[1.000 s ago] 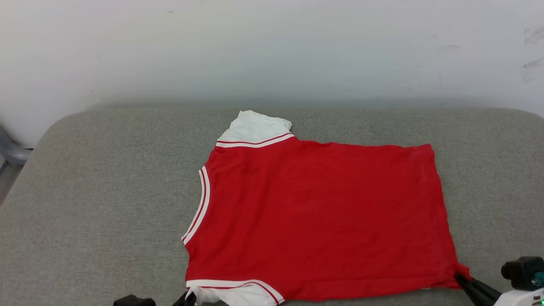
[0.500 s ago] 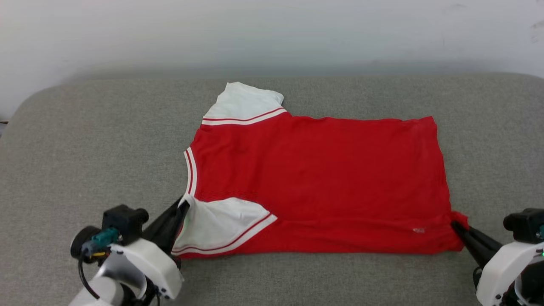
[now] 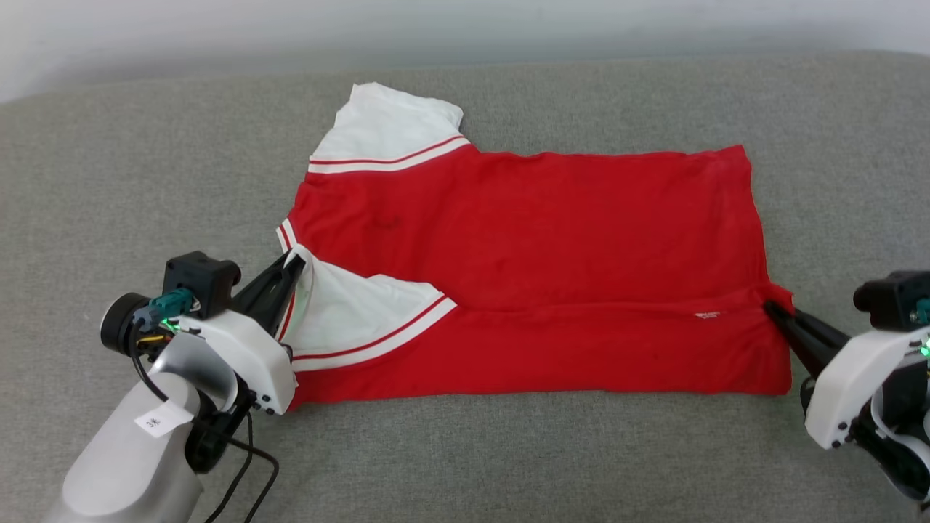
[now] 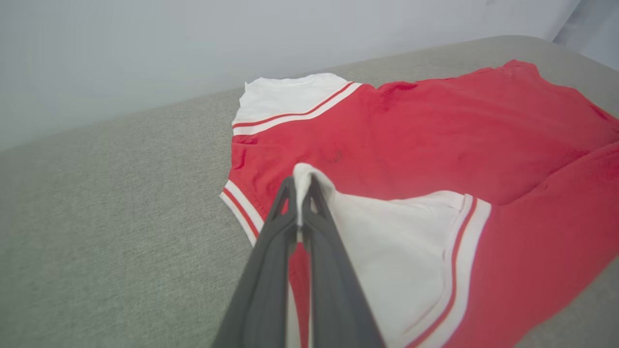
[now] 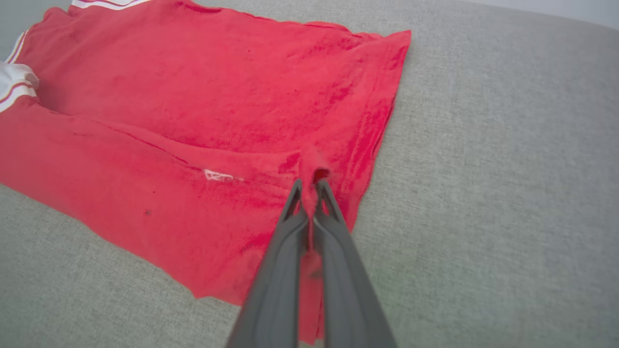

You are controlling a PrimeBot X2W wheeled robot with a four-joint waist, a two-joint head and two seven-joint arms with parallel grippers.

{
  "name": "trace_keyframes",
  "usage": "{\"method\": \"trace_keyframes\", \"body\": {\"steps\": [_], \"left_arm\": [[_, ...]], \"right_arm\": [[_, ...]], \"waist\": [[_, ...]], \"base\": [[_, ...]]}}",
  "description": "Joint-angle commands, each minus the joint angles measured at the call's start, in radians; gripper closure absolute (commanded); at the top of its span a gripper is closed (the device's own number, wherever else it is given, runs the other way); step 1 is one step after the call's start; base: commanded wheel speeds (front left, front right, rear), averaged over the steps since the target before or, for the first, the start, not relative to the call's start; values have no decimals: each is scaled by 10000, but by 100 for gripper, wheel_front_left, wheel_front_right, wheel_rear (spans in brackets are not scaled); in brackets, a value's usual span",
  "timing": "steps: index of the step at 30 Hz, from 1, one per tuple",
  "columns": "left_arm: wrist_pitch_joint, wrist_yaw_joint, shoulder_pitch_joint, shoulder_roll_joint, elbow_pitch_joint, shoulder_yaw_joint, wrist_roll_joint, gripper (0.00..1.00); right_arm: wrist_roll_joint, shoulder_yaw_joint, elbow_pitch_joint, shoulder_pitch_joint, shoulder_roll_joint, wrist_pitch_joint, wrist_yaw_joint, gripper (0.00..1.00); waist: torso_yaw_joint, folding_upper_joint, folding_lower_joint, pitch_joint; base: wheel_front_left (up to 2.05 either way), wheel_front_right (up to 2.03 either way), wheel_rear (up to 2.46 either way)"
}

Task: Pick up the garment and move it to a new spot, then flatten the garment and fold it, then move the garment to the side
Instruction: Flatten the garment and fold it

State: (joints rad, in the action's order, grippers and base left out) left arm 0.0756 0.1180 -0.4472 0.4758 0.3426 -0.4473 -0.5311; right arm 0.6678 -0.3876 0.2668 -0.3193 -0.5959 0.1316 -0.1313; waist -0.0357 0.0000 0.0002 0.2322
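1. Head view: the red jersey T-shirt [image 3: 552,240] lies across the middle of the grey upholstered cushion [image 3: 145,181], collar toward its left edge, hem toward its right edge. Its near long edge is folded over onto the body. The left gripper [image 3: 294,261] pinches the near white sleeve [image 3: 349,312] at the collar end. The right gripper [image 3: 771,309] has its jaws pressed together on the near hem corner.
2. Left wrist view: the left gripper [image 4: 301,186] has its fingers clamped on a raised fold of the near white sleeve [image 4: 387,227], which drapes over red cloth. The far sleeve [image 4: 285,99] lies flat toward the cushion's far edge.
3. Right wrist view: the right gripper [image 5: 309,186] grips a bunched bit of red hem, and a small white label [image 5: 217,175] sits just beside it on the folded strip.
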Motion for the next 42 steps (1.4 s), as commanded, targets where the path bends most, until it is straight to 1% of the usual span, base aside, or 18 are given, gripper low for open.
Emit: {"method": "trace_keyframes", "body": {"steps": [1,2,7,9,10,14,20,21,22,23,24,27,30,33,36,39,42], "left_arm": [[129,51,-286,-49,321,-97,-10,100],[259,81,-640,-108,892,-297,-86,100],[340,106,-1128,-268,2046,-834,-210,100],[396,110,-1213,-315,2230,-910,-283,100],[488,115,-1281,-370,2625,-1185,-406,100],[703,117,-1401,-435,3145,-1682,-783,100],[964,119,-1607,-398,3614,-2255,-1178,100],[1002,119,-1665,-365,3681,-2367,-1236,100],[1047,119,-1728,-330,3746,-2454,-1286,100],[1107,120,-1770,-307,3807,-2521,-1351,79],[1306,114,-1961,-178,3943,-2676,-1372,0],[1419,114,-2146,-46,3971,-2850,-1411,0],[1400,113,-2327,216,3843,-3040,-1476,0],[960,113,-2573,440,3550,-3394,-1539,0],[274,113,-2828,709,3174,-3697,-1742,0],[-781,114,-3088,965,2713,-4076,-2177,0],[-2025,114,-3320,1206,2235,-4369,-2834,0]], "right_arm": [[54,-128,176,-401,56,15,12,100],[83,-341,531,-829,93,31,12,100],[192,-714,1232,-1365,195,145,12,100],[203,-798,1372,-1435,202,155,12,100],[241,-964,1670,-1538,249,131,12,100],[268,-1357,2129,-1637,335,14,12,100],[423,-1760,2340,-1780,303,-168,10,100],[451,-1801,2366,-1827,286,-224,10,79],[484,-1839,2384,-1853,293,-272,10,40],[522,-1878,2382,-1867,297,-335,10,0],[551,-1957,2339,-1826,214,-529,10,0],[586,-1989,2233,-1664,146,-736,10,0],[616,-1971,2061,-1460,114,-872,10,0],[587,-1897,1873,-1296,18,-933,10,0],[491,-1822,1692,-1101,-22,-918,10,0],[394,-1708,1560,-936,-41,-851,10,0],[334,-1583,1440,-792,27,-773,10,0]], "waist": [[-64,0,-2,221],[-60,0,-2,432],[-18,0,-2,741],[-14,0,-2,777],[-16,0,-2,836],[-27,0,-2,864],[-50,0,-2,720],[-57,0,-2,665],[-63,0,-2,601],[-62,0,-2,531],[-3,0,-2,240],[81,0,-2,-81],[179,0,-2,-372],[294,0,-2,-611],[395,0,-2,-810],[462,0,-2,-964],[486,0,-2,-1057]], "base": [[0,0,0],[0,0,0],[0,0,0],[0,0,0],[0,0,0],[0,0,0],[0,0,0],[0,0,0],[0,0,0],[0,0,0],[0,0,0],[0,0,0],[0,0,0],[0,0,0],[0,0,0],[0,0,0],[0,0,0]]}}
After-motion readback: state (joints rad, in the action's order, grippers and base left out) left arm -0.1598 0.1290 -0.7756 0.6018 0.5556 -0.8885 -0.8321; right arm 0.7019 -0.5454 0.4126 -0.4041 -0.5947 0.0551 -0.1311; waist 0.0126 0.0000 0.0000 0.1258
